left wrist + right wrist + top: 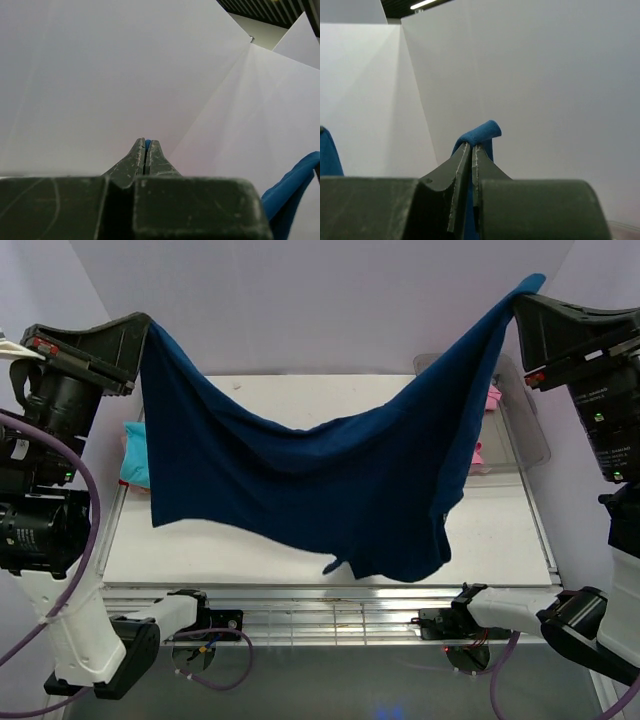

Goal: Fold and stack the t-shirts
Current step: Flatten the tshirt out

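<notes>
- Navy t-shirt [330, 490]: soft matte cloth, deep blue, plain on the side I can see. It's up in the air over the table, strung between both arms
- Shape: top edge runs as a slack curve from the L corner down to a low point near the middle, then climbs to the R corner. Body hangs below in loose folds, w/ the bottom hem ragged and a small flap poking out at the lowest part
- Long axis runs L-R across the table. R end sits a bit higher than L in the top view, and the hem hangs toward the near edge
- Left gripper [143, 328]: jaws pressed together on the shirt's L corner. On the left wrist cam I get just a sliver of blue between the tips [145, 145], more cloth hanging at lower R
- Right gripper [520, 305]: jaws closed tight on the R corner. On the right wrist cam a rolled nub of blue cloth sticks up past the tips [471, 147]
- Turquoise t-shirt [133, 460]: at the table's L edge, mostly hidden behind the navy one
- Pink t-shirt [478, 452]: only bits show at the R side, by the clear plastic tub [535, 430]; can't tell if it's inside
- Table [200, 550]: flat white top, metal rail along the near edge
</notes>
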`<state>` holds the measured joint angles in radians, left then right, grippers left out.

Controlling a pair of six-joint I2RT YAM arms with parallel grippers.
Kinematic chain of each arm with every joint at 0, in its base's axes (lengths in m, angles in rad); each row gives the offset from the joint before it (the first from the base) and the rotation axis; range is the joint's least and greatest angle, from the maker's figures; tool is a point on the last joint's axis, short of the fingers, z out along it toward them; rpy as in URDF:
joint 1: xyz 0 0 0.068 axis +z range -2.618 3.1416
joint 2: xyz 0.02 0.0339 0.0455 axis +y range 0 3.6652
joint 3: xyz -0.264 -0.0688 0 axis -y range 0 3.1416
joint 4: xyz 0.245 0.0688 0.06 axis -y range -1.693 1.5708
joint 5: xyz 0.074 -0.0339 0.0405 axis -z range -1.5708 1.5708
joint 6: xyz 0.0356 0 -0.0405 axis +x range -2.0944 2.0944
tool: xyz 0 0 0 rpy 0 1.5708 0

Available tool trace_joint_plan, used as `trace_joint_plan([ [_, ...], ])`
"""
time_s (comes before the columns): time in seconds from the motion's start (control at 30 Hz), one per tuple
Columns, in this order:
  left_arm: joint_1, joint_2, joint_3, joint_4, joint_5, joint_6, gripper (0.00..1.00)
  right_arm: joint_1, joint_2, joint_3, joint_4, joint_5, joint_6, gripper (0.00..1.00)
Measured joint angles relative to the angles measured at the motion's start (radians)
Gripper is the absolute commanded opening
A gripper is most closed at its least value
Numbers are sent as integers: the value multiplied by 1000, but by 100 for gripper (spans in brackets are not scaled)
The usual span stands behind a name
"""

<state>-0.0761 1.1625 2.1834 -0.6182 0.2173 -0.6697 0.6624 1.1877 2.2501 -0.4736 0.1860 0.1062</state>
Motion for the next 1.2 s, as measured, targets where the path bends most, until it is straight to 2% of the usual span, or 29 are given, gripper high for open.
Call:
trace_joint_plan([
  [0.17, 0, -55, -242, 30, -16, 0, 0, 0, -14, -92, 90, 64, -10, 8],
  [0.27, 0, -34, -498, 62, -39, 11, 0, -3, 14, -202, 100, 105, -19, 8],
  [0.4, 0, 76, -798, 115, -83, 39, 0, -100, 147, -388, 142, 55, -7, 8],
  [0.5, 1, 182, -916, 142, -129, 74, 0, -185, 288, -525, 187, -9, 8, 8],
  [0.57, 1, 262, -938, 180, -173, 99, 2, -234, 423, -578, 195, -23, 11, 8],
  [0.67, 1, 379, -929, 252, -254, 134, 20, -283, 647, -539, 179, -18, 15, 8],
  [0.7, 1, 420, -917, 273, -283, 147, 26, -296, 720, -500, 160, -16, 16, 21],
  [0.73, 1, 459, -900, 293, -306, 159, 33, -304, 787, -452, 139, -14, 20, 29],
  [0.77, 1, 494, -879, 309, -324, 174, 49, -312, 848, -396, 114, -13, 20, 40],
  [0.8, 1, 526, -856, 322, -338, 191, 58, -319, 895, -345, 103, -13, 19, 48],
  [0.83, 1, 554, -827, 329, -349, 204, 66, -323, 928, -302, 95, -13, 16, 59],
  [0.87, 1, 578, -787, 326, -360, 213, 70, -326, 946, -266, 80, -12, 12, 69],
  [0.9, 1, 600, -745, 327, -367, 224, 78, -327, 952, -239, 72, -11, 11, 72],
  [1.03, -4, 602, -658, 340, -389, 253, 84, -325, 924, -194, 64, 3, -2, 72],
  [1.13, -12, 554, -680, 341, -394, 255, 83, -322, 858, -280, 71, 21, 0, 69],
  [1.2, -26, 511, -723, 344, -393, 249, 79, -320, 819, -354, 68, 22, 2, 64],
])
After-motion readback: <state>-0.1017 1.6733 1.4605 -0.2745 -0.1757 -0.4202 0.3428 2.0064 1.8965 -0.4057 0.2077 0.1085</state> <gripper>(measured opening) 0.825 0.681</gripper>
